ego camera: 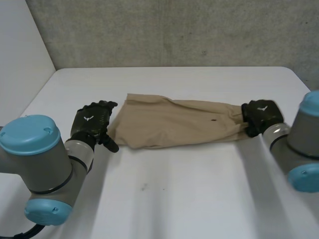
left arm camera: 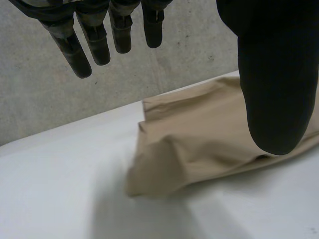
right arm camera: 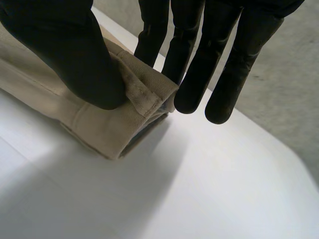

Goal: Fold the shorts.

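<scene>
Nearest the lens, the left arm [ego camera: 36, 162] reaches in from the tabletop's near left corner. Tan shorts [ego camera: 174, 124] lie folded into a long band across the middle of the white table [ego camera: 199, 194], running left to right. Left hand [ego camera: 92, 122] is released, fingers straight, just beside the band's left end and clear of the cloth. Right hand [ego camera: 261, 115] grasps the band's right end: thumb [right arm camera: 75, 55] on top of the folded edge, fingers [right arm camera: 194, 74] against its far side. Grey wall [ego camera: 174, 30] stands behind the far edge.

White table [ego camera: 199, 189] — tan shorts [ego camera: 174, 124] lie on it.
</scene>
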`<state>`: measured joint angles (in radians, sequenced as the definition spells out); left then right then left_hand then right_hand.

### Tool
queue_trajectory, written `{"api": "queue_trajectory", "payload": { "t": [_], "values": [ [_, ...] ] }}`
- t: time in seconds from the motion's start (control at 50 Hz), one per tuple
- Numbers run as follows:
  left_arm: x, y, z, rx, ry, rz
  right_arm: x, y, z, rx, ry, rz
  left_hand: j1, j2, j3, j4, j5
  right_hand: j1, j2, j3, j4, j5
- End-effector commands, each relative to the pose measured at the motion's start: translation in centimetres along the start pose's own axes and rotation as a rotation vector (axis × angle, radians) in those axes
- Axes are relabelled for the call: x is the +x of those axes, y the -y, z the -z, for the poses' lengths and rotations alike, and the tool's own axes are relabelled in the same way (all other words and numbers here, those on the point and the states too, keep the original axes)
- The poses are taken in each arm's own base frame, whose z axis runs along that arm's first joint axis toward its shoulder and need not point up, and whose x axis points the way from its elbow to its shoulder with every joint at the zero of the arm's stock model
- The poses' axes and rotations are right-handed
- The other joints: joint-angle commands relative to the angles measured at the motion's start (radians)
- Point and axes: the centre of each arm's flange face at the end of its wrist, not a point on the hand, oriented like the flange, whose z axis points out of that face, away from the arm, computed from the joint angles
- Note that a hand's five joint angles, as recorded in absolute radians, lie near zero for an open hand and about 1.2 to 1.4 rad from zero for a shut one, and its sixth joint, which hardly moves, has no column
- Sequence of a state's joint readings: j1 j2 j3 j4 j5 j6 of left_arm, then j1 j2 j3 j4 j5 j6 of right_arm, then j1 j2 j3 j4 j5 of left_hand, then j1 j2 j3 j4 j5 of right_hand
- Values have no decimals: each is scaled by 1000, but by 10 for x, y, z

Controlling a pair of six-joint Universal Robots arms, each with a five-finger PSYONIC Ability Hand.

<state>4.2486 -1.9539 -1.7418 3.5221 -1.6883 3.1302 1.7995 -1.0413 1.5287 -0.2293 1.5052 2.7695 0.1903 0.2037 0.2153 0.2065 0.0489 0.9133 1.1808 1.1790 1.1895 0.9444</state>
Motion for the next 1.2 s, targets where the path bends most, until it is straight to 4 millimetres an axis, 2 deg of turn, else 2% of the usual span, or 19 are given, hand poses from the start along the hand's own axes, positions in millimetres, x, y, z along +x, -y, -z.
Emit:
{"api": "queue_trajectory", "payload": {
  "t": [0.02, 0.1, 0.16, 0.24, 0.32, 0.38, 0.4, 0.5, 0.52, 0.56, 0.64, 0.7, 0.74, 0.8, 0.84, 0.92, 1.02, 1.08, 1.2],
  "values": [
    [-2, 1, 0, 2, 6, 0, 30, 24, 10, -57, -36, 241, -6, -20, -31, -22, -39, 483, 215, 217, 207, 277],
    [-3, 1, -1, 2, 9, 1, 38, 55, 2, 11, -90, 421, -6, -20, -31, -22, -39, 483, 215, 217, 207, 277],
    [-3, 2, -1, 3, 10, 1, 20, 75, 3, 83, -71, 473, -9, -23, -34, -25, -42, 483, 215, 217, 207, 277],
    [-4, 2, -1, 5, 22, 2, -30, 99, 7, 204, 20, 524, -12, -25, -37, -28, -45, 483, 215, 217, 207, 277],
    [-7, 3, -1, 8, 50, 2, -107, 118, 25, 411, 193, 573, -15, -28, -40, -31, -48, 483, 215, 217, 207, 277],
    [-8, 4, 0, 10, 61, 3, -145, 115, 35, 518, 309, 580, -16, -29, -41, -32, -49, 483, 215, 217, 207, 277],
    [-8, 4, -1, 11, 61, 3, -170, 107, 41, 567, 393, 584, -16, -29, -41, -32, -49, 483, 215, 217, 207, 277],
    [-10, 5, -1, 14, 67, 4, -215, 75, 53, 611, 575, 586, -16, -29, -41, -32, -49, 483, 215, 217, 207, 277],
    [-10, 6, -2, 14, 67, 4, -218, 71, 53, 606, 593, 581, -16, -29, -41, -32, -49, 368, 100, 102, 92, 162],
    [-12, 6, -2, 16, 71, 5, -221, 67, 53, 590, 620, 550, -16, -29, -41, -32, -49, -179, -447, -445, -455, -385],
    [-15, 14, -3, 38, 79, 8, -215, 84, 55, 599, 613, 439, -16, -29, -41, -32, -49, -543, -810, -808, -819, -748],
    [-17, 27, -3, 77, 83, 3, -198, 110, 56, 615, 562, 327, -16, -29, -41, -32, -49, -696, -963, -961, -972, -901],
    [-21, 41, -7, 121, 91, 0, -171, 133, 52, 608, 476, 190, -15, -28, -40, -31, -48, -739, -1006, -1005, -1015, -944],
    [-23, 59, -15, 177, 83, -3, -132, 149, 40, 569, 355, -5, 5, -8, -20, -11, -28, -739, -1006, -1005, -1015, -944],
    [-20, 68, -19, 205, 56, -3, -119, 151, 34, 549, 316, -79, 23, 10, -2, 7, -10, -739, -1006, -1005, -1015, -944],
    [-5, 86, -31, 256, -56, -5, -107, 142, 22, 483, 295, -143, 49, 36, 24, 33, 16, -739, -1006, -1005, -1015, -944],
    [26, 73, -50, 192, -203, -13, -119, 107, 3, 312, 327, -150, 85, 71, 60, 69, 52, -739, -1006, -1005, -1015, -944],
    [43, 58, -65, 118, -252, -19, -122, 91, -5, 239, 335, -155, 85, 71, 60, 69, 52, -739, -1006, -1005, -1015, -944],
    [47, 9, -92, -89, -246, -23, -127, 55, -20, 91, 355, -204, 82, 68, 57, 66, 49, -739, -1006, -1005, -1015, -944]
  ]
}}
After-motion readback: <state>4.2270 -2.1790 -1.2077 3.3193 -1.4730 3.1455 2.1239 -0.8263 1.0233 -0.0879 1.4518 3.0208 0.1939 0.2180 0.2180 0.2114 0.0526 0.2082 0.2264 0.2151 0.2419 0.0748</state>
